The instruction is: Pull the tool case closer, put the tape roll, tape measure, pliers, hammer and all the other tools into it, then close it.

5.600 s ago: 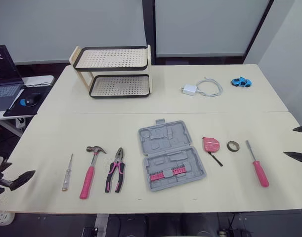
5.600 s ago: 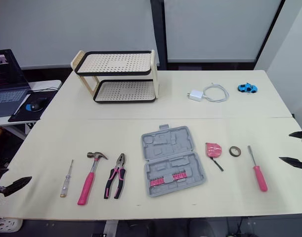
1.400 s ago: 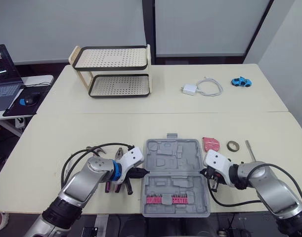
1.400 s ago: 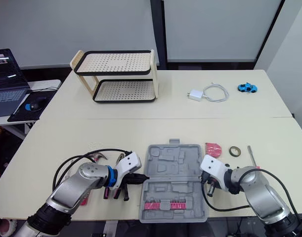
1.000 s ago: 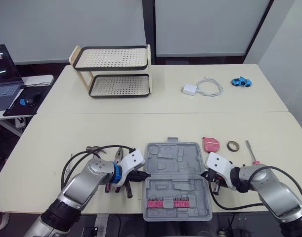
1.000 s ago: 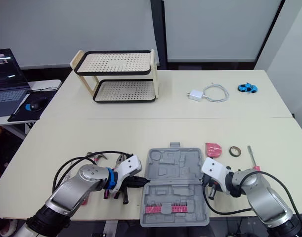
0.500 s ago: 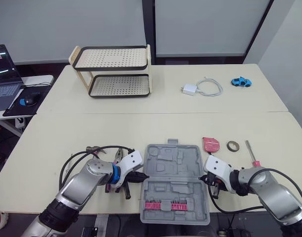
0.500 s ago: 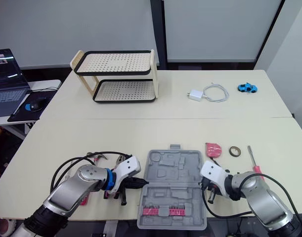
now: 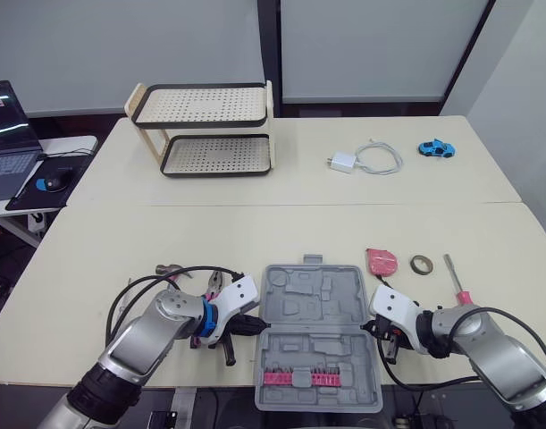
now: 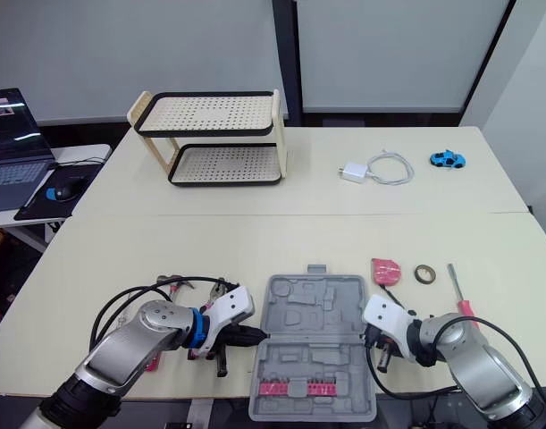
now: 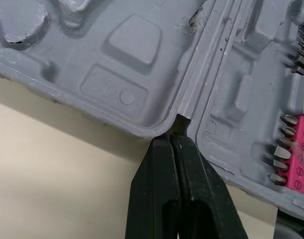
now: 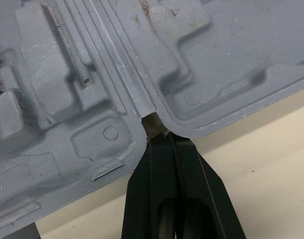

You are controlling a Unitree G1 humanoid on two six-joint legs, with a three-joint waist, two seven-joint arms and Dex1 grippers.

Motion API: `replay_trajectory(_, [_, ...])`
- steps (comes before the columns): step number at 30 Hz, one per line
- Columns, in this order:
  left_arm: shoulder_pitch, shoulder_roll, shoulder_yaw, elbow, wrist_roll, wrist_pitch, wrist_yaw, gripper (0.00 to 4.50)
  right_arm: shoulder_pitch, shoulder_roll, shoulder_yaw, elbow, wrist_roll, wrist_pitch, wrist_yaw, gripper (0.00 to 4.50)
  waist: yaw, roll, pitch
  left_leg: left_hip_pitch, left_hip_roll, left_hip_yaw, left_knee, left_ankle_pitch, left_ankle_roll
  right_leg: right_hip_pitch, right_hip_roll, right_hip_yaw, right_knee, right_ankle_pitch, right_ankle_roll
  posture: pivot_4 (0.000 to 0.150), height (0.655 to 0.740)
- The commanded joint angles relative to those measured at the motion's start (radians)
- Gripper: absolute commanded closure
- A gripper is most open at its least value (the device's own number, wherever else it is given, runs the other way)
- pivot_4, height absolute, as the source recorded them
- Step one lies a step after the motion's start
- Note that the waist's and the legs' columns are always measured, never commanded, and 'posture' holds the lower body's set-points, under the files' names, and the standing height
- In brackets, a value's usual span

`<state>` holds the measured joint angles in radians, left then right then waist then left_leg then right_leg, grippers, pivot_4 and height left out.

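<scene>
Dragging has brought the tool case [image 9: 319,335] right to the near edge of the table [image 9: 94,241]. A few seconds ago it lay askew farther out, and now it sits square, its front half with the pink bit strip [image 9: 299,377] seeming to jut slightly past the edge. The left gripper [image 9: 254,323] and right gripper [image 9: 373,328] have their fingers pressed together, and each tip is tucked into the hinge notch at its side of the open case. The pull looks finished, and going further risks tipping the case off, so loading comes next. Just beside the left gripper lie the pliers [image 9: 215,282] and hammer [image 9: 168,269], partly hidden by that arm. Beyond the right gripper are the screwdriver [image 9: 452,273], tape measure [image 9: 382,262] and tape roll [image 9: 422,264], all outside the case. Farther back stand the charger [image 9: 344,162], toy car [image 9: 435,147] and two-tier rack [image 9: 205,130].
</scene>
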<state>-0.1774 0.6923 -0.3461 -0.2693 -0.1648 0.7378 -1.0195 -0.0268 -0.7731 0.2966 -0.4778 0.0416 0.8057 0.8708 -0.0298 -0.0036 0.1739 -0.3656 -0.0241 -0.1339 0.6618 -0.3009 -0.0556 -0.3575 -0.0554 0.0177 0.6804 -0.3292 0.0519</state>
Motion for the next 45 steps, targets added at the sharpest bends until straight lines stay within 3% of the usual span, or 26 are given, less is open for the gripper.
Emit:
replay_trajectory(1, [0.007,0.009,-0.01,-0.047,-0.028,0.001,-0.016,4.48,-0.001,-0.008,0.007,-0.044,0.017,-0.01,0.001,4.47,0.0,0.0,0.0,0.0,0.0,0.0,0.0,0.0,0.0,0.0,0.0,0.0,0.0,0.0,0.0,0.15,0.74])
replay_trajectory(13, [0.003,0.018,-0.003,-0.028,-0.029,-0.006,0.003,4.48,-0.002,-0.014,-0.006,-0.032,0.025,-0.006,-0.02,4.47,0.0,0.0,0.0,0.0,0.0,0.0,0.0,0.0,0.0,0.0,0.0,0.0,0.0,0.0,0.0,0.15,0.74])
replay_trajectory(27, [0.003,0.067,0.086,-0.013,-0.066,-0.018,0.0,4.48,0.08,-0.116,-0.185,-0.075,0.066,-0.019,-0.025,4.47,0.0,0.0,0.0,0.0,0.0,0.0,0.0,0.0,0.0,0.0,0.0,0.0,0.0,0.0,0.0,0.15,0.74])
replay_trajectory(31, [0.041,0.124,0.234,-0.023,-0.144,-0.075,-0.049,4.48,0.161,-0.154,-0.319,-0.126,0.097,-0.075,-0.008,4.47,0.0,0.0,0.0,0.0,0.001,0.0,0.0,0.0,0.0,0.0,0.0,0.0,0.0,0.0,0.0,0.15,0.74])
replay_trajectory(35, [0.08,0.185,0.444,0.041,-0.224,-0.147,-0.097,4.48,0.278,-0.163,-0.555,-0.147,0.155,-0.189,0.056,4.47,0.002,0.0,0.0,0.0,0.002,0.0,-0.001,0.0,0.0,0.001,0.0,0.0,-0.001,0.0,0.0,0.15,0.74])
replay_trajectory(40, [0.105,0.243,0.648,0.289,-0.211,-0.264,-0.073,4.48,0.389,-0.166,-0.85,-0.074,0.2,-0.282,0.151,4.47,0.001,0.0,0.0,0.002,0.001,0.001,-0.001,0.0,0.0,0.002,0.0,-0.001,-0.001,0.0,0.0,0.15,0.74])
replay_trajectory(45, [0.159,0.29,0.816,0.57,-0.187,-0.356,-0.012,4.48,0.493,-0.201,-1.08,0.117,0.175,-0.406,0.264,4.47,0.0,-0.001,0.001,0.002,0.001,0.002,-0.001,0.0,0.001,0.002,0.0,0.0,-0.001,0.0,0.0,0.15,0.74])
